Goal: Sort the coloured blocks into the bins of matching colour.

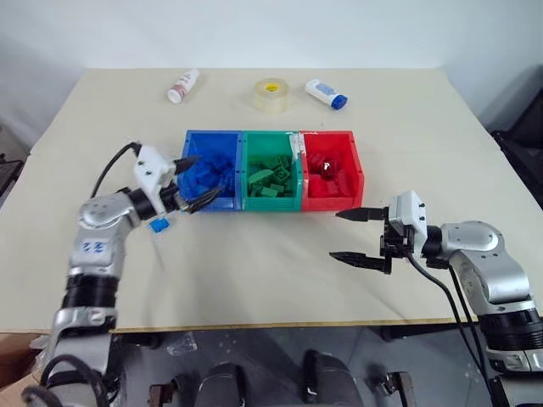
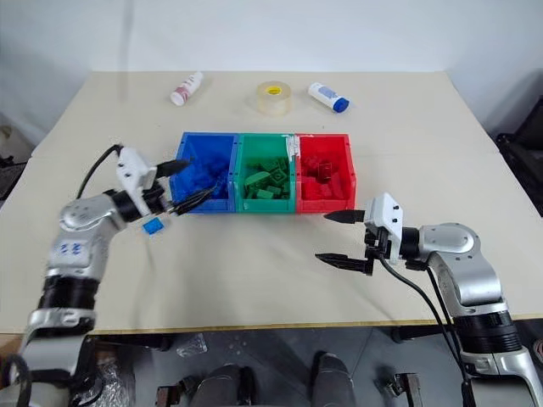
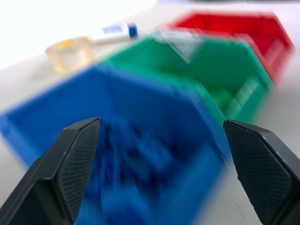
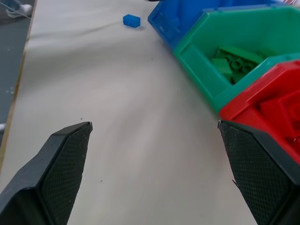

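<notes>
Right gripper [image 1: 356, 236]: seen nearest, spread wide with nothing held, its tapered black fingers cross-hatched, over bare tabletop just near of the red bin.
Table [image 1: 254, 280]: a matte cream top; ample open room is left along the near edge.
Loose block [image 2: 153, 226]: a small studded blue brick, lying on the table left of the bins.
Left gripper [image 2: 188, 181]: held wide and empty at the blue bin's left wall.
Bins [image 1: 273, 205]: three joined glossy tubs, blue, green and red left to right, each filled with bricks of its colour.
Far edge: two white bottles [image 1: 183, 86] and a clear tape roll [image 1: 271, 95] are set well apart from the bins.

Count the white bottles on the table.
2. One bottle with reddish print lies at the far edge, left of the tape roll; one with a blue cap lies to its right.
</notes>
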Tool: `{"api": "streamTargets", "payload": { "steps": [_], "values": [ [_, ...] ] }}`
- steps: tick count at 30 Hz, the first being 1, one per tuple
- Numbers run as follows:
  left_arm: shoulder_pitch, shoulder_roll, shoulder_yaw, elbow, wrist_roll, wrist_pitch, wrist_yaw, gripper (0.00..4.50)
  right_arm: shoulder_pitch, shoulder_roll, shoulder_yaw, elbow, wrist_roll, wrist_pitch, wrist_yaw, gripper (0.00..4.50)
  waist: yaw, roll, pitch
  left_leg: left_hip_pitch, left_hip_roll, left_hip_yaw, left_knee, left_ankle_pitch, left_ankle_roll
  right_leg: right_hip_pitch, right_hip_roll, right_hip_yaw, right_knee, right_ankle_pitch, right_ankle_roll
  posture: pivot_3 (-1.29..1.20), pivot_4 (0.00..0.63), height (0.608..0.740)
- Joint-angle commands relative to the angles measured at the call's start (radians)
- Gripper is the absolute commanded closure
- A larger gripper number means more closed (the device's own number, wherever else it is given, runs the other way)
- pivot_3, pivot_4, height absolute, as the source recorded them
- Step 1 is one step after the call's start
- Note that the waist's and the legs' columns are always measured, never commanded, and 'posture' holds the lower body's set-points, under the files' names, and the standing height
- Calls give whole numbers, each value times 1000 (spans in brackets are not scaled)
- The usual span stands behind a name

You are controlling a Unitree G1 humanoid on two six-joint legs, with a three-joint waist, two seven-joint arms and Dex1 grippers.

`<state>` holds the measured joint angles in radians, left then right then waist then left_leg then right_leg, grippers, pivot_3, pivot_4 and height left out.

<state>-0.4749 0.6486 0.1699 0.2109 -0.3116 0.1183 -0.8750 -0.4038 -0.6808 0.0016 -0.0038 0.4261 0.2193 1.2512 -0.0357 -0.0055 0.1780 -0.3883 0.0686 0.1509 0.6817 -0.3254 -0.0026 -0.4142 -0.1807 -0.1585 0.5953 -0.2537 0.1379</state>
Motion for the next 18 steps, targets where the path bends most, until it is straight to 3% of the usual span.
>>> {"api": "streamTargets", "payload": {
  "steps": [1,6,12,18],
  "values": [
    [151,61,109,-158,-66,61,-11,65,-28,9,10,23,8,-28,38,0,2,0,0,0,0,0,0,0,0,0,0,0,0,0,0,0,150,740],
    [438,83,282,-302,-117,105,13,65,-66,15,29,75,0,-40,73,0,5,-1,0,1,0,0,1,0,0,0,-1,1,1,0,0,0,150,740],
    [643,53,411,-336,-157,88,11,65,-114,24,46,131,-13,-52,105,0,9,-1,0,1,1,-1,1,0,0,0,-1,0,2,0,-1,0,150,740],
    [597,45,381,-290,-136,54,30,65,-156,38,60,173,-23,-67,123,0,11,-1,0,1,1,-1,1,0,0,0,-1,0,3,-1,-2,0,150,740]
  ]
}}
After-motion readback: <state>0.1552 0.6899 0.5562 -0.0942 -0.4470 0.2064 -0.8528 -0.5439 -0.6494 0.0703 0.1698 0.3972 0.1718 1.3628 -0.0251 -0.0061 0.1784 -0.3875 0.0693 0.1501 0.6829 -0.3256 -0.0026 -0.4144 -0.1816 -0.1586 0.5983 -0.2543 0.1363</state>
